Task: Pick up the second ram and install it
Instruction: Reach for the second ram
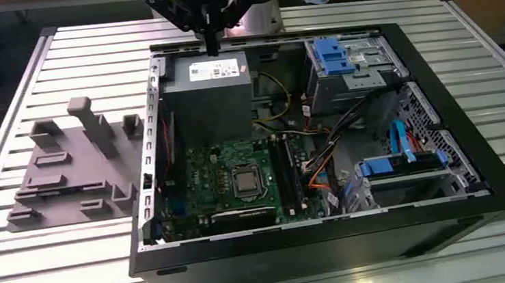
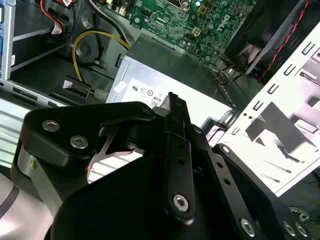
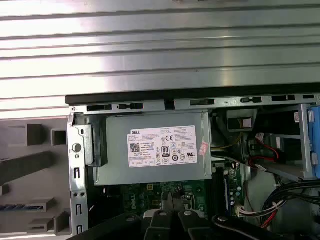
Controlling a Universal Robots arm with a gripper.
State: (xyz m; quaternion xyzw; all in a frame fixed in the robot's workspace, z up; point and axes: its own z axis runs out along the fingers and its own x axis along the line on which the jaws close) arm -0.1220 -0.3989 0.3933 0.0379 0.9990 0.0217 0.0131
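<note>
My gripper hangs above the back edge of the open computer case, over the gray power supply. Its black fingers are pressed together, and nothing shows between them in both wrist views. The green motherboard lies in the case below the power supply, with long dark memory slots on its side towards the exterior view's right. A thin bluish strip sits in a slot of the gray fixture; I cannot tell whether it is the second ram.
The case stands on a slatted metal table, with the gray fixture beside it on the exterior view's left. Blue drive brackets, orange and yellow cables and a black fan crowd the inside of the case.
</note>
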